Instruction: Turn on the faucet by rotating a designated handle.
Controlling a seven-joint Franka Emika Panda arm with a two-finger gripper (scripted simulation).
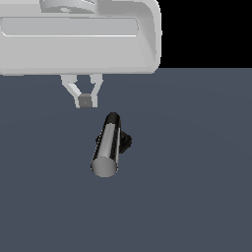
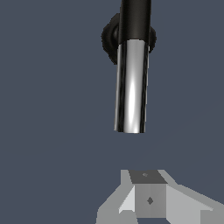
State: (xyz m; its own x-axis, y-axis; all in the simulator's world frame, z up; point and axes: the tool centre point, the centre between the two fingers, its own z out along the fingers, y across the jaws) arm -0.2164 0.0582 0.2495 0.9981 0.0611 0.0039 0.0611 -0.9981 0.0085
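Exterior view: white arm body fills the top, w/ the gripper (image 1: 85, 101) hanging below it, fingers (image 1: 72, 89) pinched together at the tips, holding nothing. The faucet (image 1: 126, 141) sits near mid-frame on the dark grey floor (image 1: 197, 197); its black base peeks out toward the exterior view's right of the handle (image 1: 107, 147). Handle = shiny silver bar, flat round end facing the camera, black elbow at the far end. Gripper is nearer the flat end, not touching. Wrist view: handle (image 2: 131, 87) apart from the closed fingers (image 2: 148, 199).
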